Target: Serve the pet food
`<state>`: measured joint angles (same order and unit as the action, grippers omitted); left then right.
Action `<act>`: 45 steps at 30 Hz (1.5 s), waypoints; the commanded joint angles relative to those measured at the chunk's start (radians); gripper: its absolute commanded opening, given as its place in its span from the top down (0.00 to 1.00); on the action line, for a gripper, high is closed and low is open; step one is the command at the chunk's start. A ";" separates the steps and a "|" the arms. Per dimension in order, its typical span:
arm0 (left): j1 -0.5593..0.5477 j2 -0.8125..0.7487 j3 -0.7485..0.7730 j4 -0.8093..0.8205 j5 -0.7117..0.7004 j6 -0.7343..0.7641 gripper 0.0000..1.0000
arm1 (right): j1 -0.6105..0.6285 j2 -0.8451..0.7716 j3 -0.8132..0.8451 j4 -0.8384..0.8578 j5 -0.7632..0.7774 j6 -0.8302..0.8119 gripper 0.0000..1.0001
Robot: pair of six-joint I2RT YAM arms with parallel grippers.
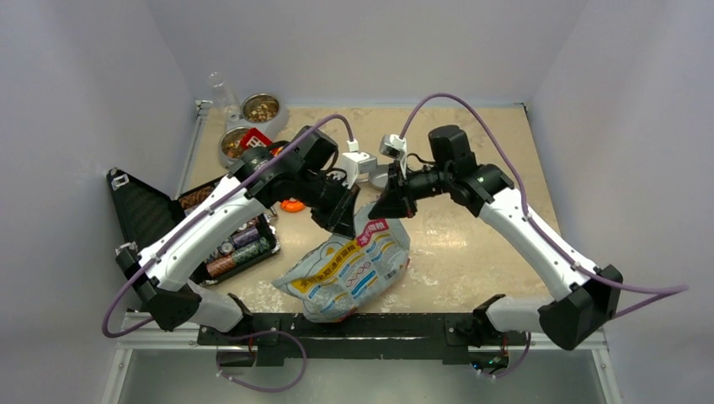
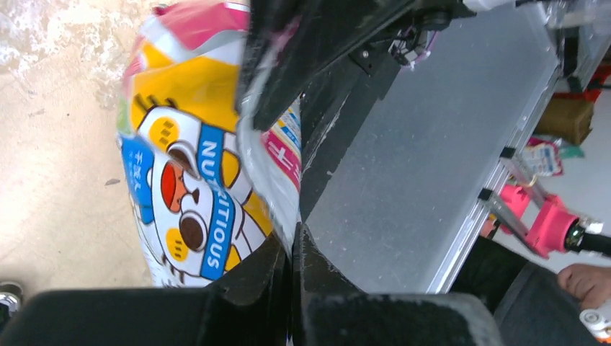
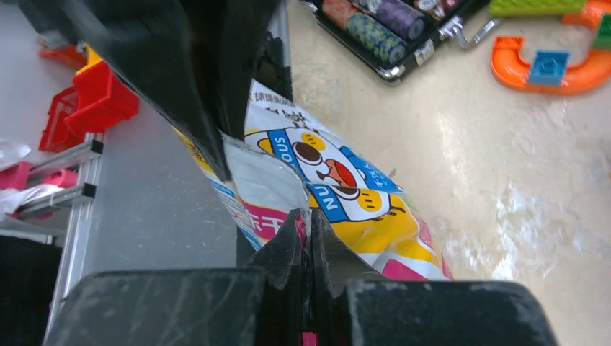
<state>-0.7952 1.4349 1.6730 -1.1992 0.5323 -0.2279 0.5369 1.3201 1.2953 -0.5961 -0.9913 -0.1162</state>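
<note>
At the far left corner of the worktop (image 1: 471,252), two round steel bowls. In the far bowl (image 1: 261,108), a heap of brown-tan pet food (image 1: 262,109). In the near bowl (image 1: 233,145), more of the same kibble, partly hidden behind the left arm. Just beside the far bowl, a clear upright container (image 1: 221,88), contents not discernible.

Along the left edge, an open black case (image 1: 139,210), with rows of cylindrical stacks (image 1: 240,248) lying in its tray in purple, green and brown patterns. Printing on them too small to read.

In the middle of the worktop, a glossy pet food bag (image 1: 354,269), bulging at its lower end, top raised between the two arms, inside not visible. Printed in yellow, blue, pink and white with a cartoon face. "NUTRITIOUS" in white capitals on a blue band (image 2: 215,209). On a pink patch near the top, further characters, not legible.

Left gripper (image 2: 292,249) pressed together, pinching the bag's top edge. Right gripper (image 3: 308,227) likewise pressed tight on that top edge, just beside the left one.

Near the case, an orange curved toy piece (image 3: 504,61) with a blue block (image 3: 546,66) sitting on it, and a green block (image 3: 537,7) just beyond
</note>
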 commanded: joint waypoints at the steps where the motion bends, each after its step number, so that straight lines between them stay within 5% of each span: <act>1: 0.001 -0.158 0.007 0.111 -0.007 -0.109 0.85 | 0.000 -0.166 -0.112 0.135 0.046 0.158 1.00; 9: -0.022 -0.275 -0.150 0.108 -0.237 -0.180 0.42 | -0.002 -0.420 -0.242 0.225 0.517 0.364 1.00; 20: -0.108 -0.256 -0.143 0.081 -0.265 -0.121 0.39 | -0.002 -0.461 -0.256 0.162 0.585 0.393 1.00; 25: -0.105 -0.225 -0.124 0.047 -0.404 -0.030 0.62 | -0.002 -0.509 -0.263 0.128 0.560 0.322 1.00; 29: -0.102 -0.226 -0.074 0.023 -0.376 0.054 0.79 | -0.002 -0.524 -0.208 0.032 0.406 0.178 1.00; 32: -0.102 -0.239 -0.080 0.032 -0.340 0.077 1.00 | 0.006 -0.492 -0.163 -0.055 0.259 0.122 0.66; 34: -0.101 -0.240 -0.079 0.028 -0.322 0.080 1.00 | 0.051 -0.463 -0.139 -0.068 0.265 0.090 0.31; 35: -0.101 -0.243 -0.080 0.031 -0.307 0.081 1.00 | 0.090 -0.445 -0.121 -0.077 0.302 0.072 0.25; 45: -0.101 -0.341 -0.133 0.157 -0.151 0.070 1.00 | 0.243 -0.194 0.107 -0.146 0.372 -0.074 0.18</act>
<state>-0.8974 1.1797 1.5238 -1.1576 0.2794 -0.1635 0.7292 1.0569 1.3045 -0.6872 -0.6384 -0.0814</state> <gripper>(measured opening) 0.020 0.815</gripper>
